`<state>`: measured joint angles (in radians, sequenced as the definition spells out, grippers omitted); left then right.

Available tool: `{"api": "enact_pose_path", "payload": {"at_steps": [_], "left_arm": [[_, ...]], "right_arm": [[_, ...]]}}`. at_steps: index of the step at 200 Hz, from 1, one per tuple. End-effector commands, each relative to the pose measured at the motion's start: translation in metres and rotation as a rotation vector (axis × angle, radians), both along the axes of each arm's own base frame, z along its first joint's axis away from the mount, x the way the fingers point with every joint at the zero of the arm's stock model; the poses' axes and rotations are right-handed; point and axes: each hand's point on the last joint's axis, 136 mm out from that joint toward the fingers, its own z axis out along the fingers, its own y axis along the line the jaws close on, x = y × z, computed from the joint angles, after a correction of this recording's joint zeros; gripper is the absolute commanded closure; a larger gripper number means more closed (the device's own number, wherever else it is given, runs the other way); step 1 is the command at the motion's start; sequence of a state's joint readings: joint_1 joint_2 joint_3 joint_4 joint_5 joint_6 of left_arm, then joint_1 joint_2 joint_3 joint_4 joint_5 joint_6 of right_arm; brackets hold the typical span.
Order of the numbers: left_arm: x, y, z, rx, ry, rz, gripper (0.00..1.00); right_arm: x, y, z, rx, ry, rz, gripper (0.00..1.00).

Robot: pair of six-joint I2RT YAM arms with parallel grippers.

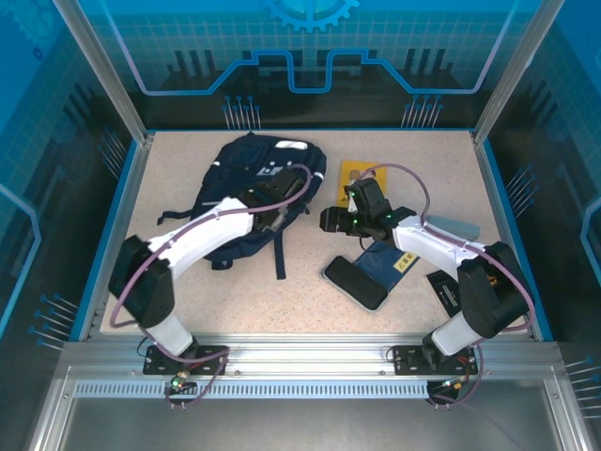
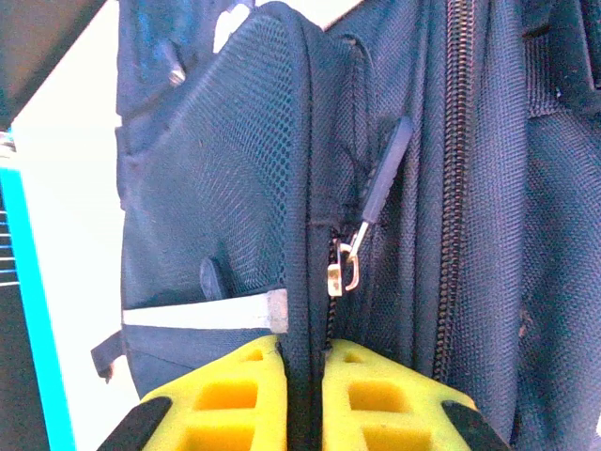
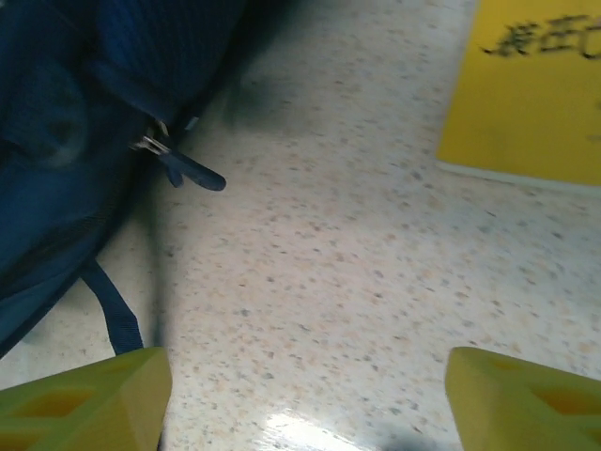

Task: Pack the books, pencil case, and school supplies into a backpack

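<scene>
The speckled desk [image 1: 188, 188] carries everything, and the navy backpack [image 1: 258, 169] lies flat on it, directly under the left hand [image 2: 305, 352] and off to the left of the right hand [image 3: 305, 357]. The left hand's yellow fingers [image 2: 235, 395] are pressed together, pinching a raised fold of the backpack's dark fabric. The right hand hovers over bare desk with its fingers [image 3: 103, 395] spread wide, gripping nothing. The yellow book [image 3: 535, 85] lies flat ahead of the right hand and to its right, apart from the backpack. The dark blue book [image 1: 390, 263] with its small yellow label lies behind the right hand, partly under that arm. A black oblong case [image 1: 355, 282] lies just beside that book, also behind the right hand. A white stripe [image 2: 202, 313] crosses the backpack's mesh panel just ahead of the left hand's left finger. A dark zip pull [image 2: 385, 169] hangs from a metal slider [image 2: 343, 272] just ahead of the left hand's right finger. Another zip pull [image 3: 192, 174] pokes from the backpack's edge onto the desk, ahead and to the left of the right hand
</scene>
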<state>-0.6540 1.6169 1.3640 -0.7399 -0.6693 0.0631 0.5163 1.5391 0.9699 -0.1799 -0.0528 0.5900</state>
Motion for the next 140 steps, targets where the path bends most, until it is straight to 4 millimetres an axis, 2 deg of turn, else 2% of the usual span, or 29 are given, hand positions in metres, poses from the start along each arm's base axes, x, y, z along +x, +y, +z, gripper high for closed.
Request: {"api": "enact_pose_path", "payload": {"at_steps": [1,26,63,78,85,112,140], "left_arm": [[0.009,0.007,0.055,-0.038,-0.193,0.027,0.94],[0.005,0.010,0.078,-0.079,-0.245,0.025,0.95],[-0.001,0.012,0.095,-0.114,-0.277,0.013,0.95],[-0.004,0.013,0.096,-0.128,-0.276,0.008,0.95],[-0.004,0.012,0.097,-0.137,-0.278,0.006,0.95],[-0.007,0.011,0.095,-0.161,-0.271,0.014,0.95],[-0.008,0.012,0.091,-0.164,-0.262,0.020,0.96]], "right_arm": [[0.007,0.023,0.024,0.018,-0.134,0.181,0.33],[0.002,0.040,0.036,0.089,-0.179,0.285,0.38],[0.004,0.049,0.050,0.190,-0.231,0.377,0.40],[0.009,0.051,0.053,0.240,-0.244,0.400,0.41],[0.011,0.053,0.054,0.259,-0.248,0.414,0.45],[0.021,0.056,0.047,0.290,-0.242,0.410,0.50],[0.024,0.062,0.049,0.349,-0.248,0.416,0.51]]}}
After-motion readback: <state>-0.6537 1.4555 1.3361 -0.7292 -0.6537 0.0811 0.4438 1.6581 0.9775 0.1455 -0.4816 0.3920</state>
